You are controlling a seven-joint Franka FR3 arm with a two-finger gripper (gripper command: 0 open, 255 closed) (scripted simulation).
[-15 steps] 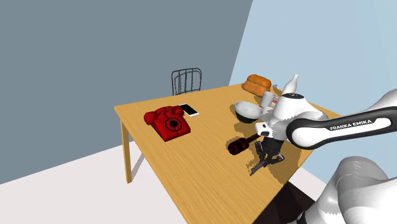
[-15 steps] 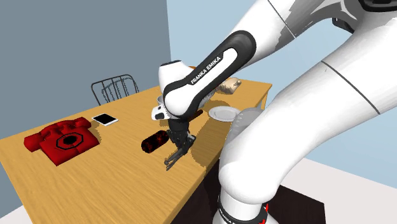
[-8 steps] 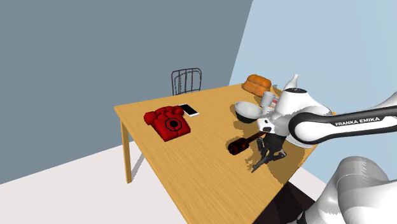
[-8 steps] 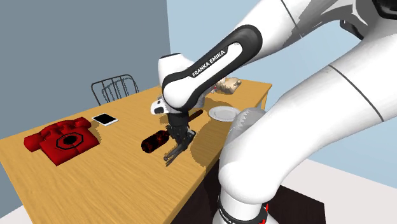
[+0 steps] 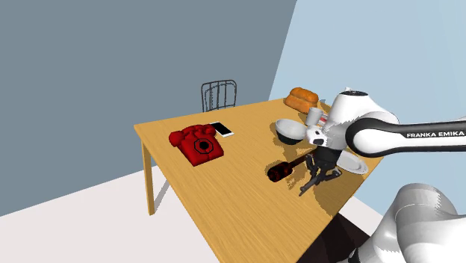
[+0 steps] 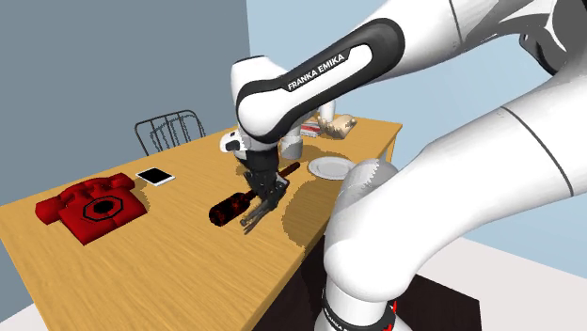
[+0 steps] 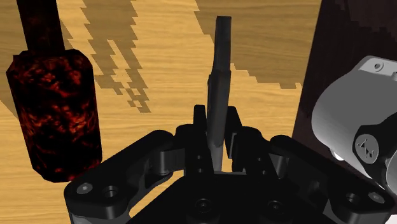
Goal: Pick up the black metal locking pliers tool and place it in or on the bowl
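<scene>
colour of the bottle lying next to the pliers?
Black with mottled red blotches. The bottle, beside the held pliers, shows best in the wrist view.

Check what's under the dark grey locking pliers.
Bare wooden tabletop and shadow; the dark red bottle lies beside. The black end effector covers the pliers' gripped end.

- bowl point(image 5: 290, 131) rim up, open air above it, free to come in from overhead
- dark red bottle point(image 5: 281, 171) lies on the bench point(image 5: 224, 194) near the bowl, just beside the pliers point(image 5: 307, 184) clamped in the gripper's point(image 5: 317, 174) jaws; blocks low passes
- can point(image 5: 317, 116) just beside the bowl, white plate point(image 5: 358, 166) near it
- smartphone on the bench between bowl and red telephone point(image 5: 197, 143)
</scene>
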